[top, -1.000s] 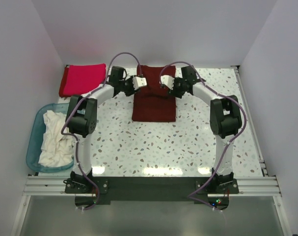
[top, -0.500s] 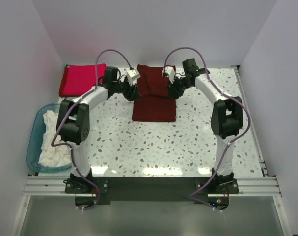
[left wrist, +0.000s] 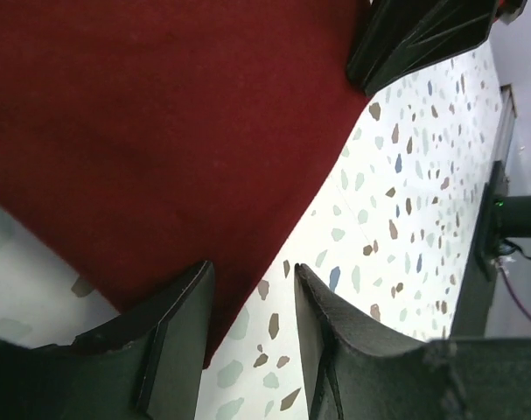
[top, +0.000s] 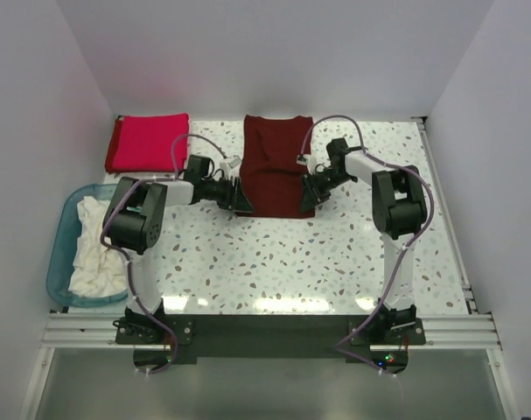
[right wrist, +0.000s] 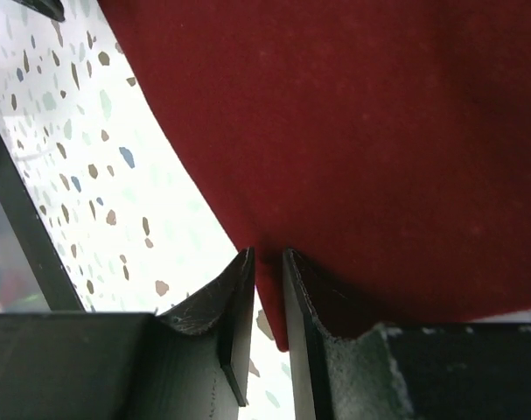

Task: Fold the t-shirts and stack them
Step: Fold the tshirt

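The dark maroon t-shirt point(top: 278, 166) lies flat on the surface point(top: 326, 254), in the middle by the far edge, and both arms are down low at its two near corners. The left gripper point(top: 244, 200) has its jaws apart with the shirt's near left corner between them, and the right gripper point(top: 310, 194) has its jaws a little apart around the near right corner. The red t-shirt point(top: 147, 143) sits folded in the far left corner, and the white t-shirts point(top: 94, 249) lie in a heap in the blue tub point(top: 59, 249) at the left edge.
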Robot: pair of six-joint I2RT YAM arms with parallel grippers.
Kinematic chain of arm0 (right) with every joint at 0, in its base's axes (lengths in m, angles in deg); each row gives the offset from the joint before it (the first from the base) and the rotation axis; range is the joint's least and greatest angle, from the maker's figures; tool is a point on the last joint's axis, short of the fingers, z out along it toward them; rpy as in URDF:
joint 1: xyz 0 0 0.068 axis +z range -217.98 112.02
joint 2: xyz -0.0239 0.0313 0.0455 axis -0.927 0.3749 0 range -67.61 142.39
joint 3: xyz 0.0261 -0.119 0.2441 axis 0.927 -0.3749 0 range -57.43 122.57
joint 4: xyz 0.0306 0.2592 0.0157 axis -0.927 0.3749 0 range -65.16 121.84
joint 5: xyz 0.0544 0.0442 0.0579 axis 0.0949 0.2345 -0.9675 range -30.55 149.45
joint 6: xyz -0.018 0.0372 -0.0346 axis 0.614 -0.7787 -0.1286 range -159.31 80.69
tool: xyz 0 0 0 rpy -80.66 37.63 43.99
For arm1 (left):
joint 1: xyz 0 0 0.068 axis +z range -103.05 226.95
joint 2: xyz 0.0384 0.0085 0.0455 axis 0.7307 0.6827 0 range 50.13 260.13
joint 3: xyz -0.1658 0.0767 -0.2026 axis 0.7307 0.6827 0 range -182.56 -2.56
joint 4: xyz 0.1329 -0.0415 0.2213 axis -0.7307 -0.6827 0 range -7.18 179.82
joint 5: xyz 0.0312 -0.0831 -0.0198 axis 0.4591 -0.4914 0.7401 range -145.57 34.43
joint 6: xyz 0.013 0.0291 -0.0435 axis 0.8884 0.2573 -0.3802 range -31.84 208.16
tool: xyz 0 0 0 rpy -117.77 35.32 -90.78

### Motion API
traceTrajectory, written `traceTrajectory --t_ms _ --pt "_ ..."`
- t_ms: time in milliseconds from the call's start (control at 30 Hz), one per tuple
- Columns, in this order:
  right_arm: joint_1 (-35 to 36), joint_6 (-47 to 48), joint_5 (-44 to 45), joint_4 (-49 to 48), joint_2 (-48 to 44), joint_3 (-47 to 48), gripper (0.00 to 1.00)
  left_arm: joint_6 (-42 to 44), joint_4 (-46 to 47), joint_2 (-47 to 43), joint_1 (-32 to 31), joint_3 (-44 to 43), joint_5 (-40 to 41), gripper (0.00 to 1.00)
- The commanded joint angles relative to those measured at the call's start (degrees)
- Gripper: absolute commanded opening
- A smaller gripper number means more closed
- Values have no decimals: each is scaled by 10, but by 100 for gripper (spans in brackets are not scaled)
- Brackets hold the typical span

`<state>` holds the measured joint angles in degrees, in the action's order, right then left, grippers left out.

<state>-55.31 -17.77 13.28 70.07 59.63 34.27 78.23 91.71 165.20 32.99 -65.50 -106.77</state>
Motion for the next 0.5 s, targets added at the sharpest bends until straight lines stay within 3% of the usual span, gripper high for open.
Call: traceTrajectory --t_ms 0,233,267,333,467 --pt "-17 4 46 -10 8 -5 25 -33 19 17 25 9 13 47" --pt "-18 158 44 92 -100 -5 38 102 -88 -63 26 -20 -21 50" --pt "-18 199 43 113 -114 -5 39 161 -104 -78 26 -38 -20 51" --pt "-18 228 56 107 -153 -19 40 213 -126 -106 24 -45 -9 52" --pt "-2 292 107 5 -198 -76 41 405 -126 -150 -5 -22 48 55"
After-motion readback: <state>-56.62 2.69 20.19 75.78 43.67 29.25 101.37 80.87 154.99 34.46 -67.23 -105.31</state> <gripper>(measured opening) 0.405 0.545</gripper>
